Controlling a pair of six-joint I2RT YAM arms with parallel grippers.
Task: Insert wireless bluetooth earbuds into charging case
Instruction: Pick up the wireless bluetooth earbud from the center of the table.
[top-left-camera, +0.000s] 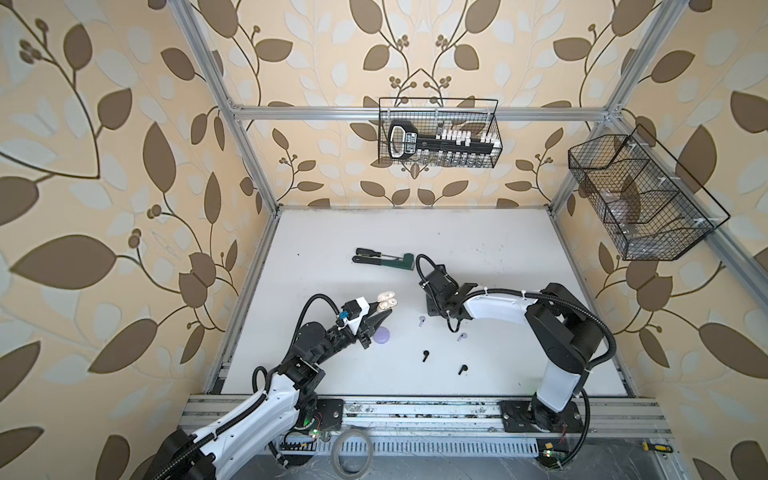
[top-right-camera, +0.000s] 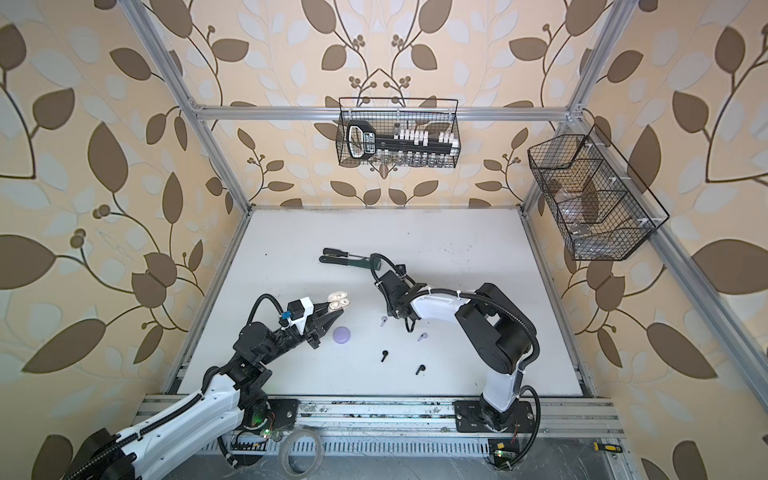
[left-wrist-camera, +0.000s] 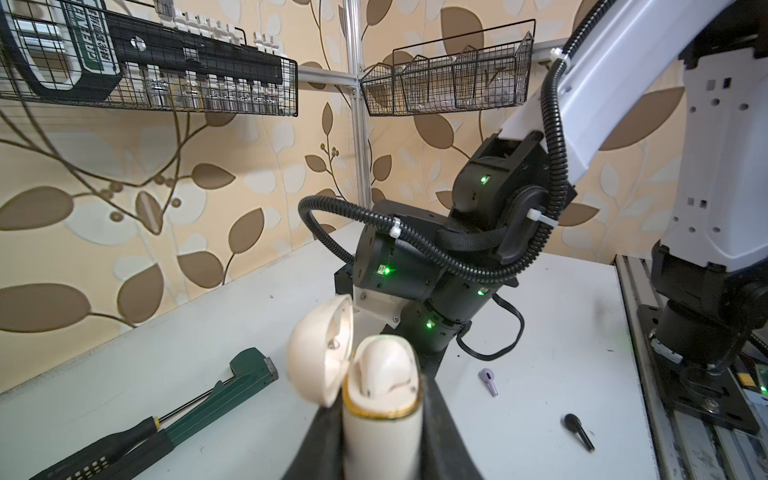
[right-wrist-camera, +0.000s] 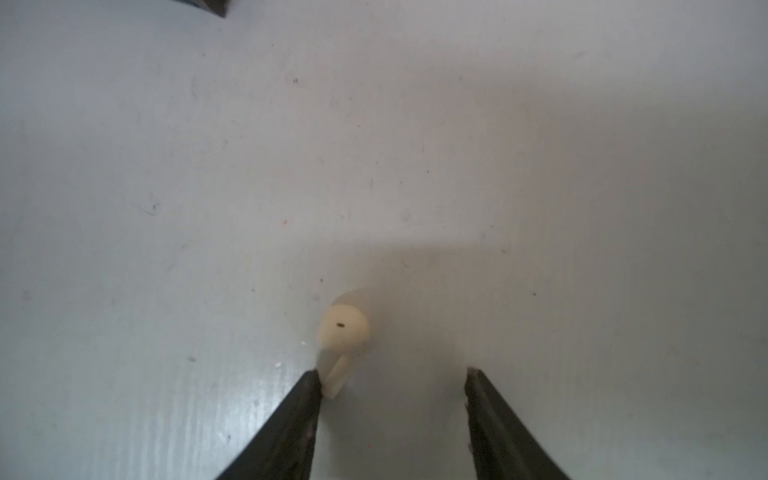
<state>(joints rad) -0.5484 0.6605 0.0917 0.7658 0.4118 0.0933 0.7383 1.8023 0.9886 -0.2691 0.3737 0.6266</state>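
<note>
Under my right hand: a cream-white hook-shaped plastic earbud (right-wrist-camera: 343, 334) lies on the white surface (right-wrist-camera: 166, 166), touching the inner face of one finger. The other finger stands well clear.
Right hand (right-wrist-camera: 392, 372): fingers apart, down at the surface, straddling the bud, nothing clamped yet.
Bud's long axis: the stem runs along that finger with the bulb just past its tip, so I judge a closing pinch would cross the stem.
Left hand (top-left-camera: 381, 314): clamped on a cream rounded plastic charging case (left-wrist-camera: 380, 436), its lid (left-wrist-camera: 320, 349) swung open. What looks like one bud sits inside.
Clock (twelve at the back wall): the case lies at nine o'clock from my right hand, which is the nearer arm to the bud.
Elsewhere on the surface: a lilac round closed case (top-left-camera: 382, 334) by the left hand; two lilac short-stemmed earbuds (top-left-camera: 422, 321) (top-left-camera: 460, 336) at seven and five o'clock of my right hand; two black short-stemmed earbuds (top-left-camera: 424, 356) (top-left-camera: 461, 369) toward six; a green pipe wrench (top-left-camera: 397, 261) and a black-handled screwdriver (top-left-camera: 365, 252) at eleven.
Room: leaf-patterned wallpaper and two black wire baskets (top-left-camera: 438, 133) (top-left-camera: 636, 199) on the aluminium frame.
</note>
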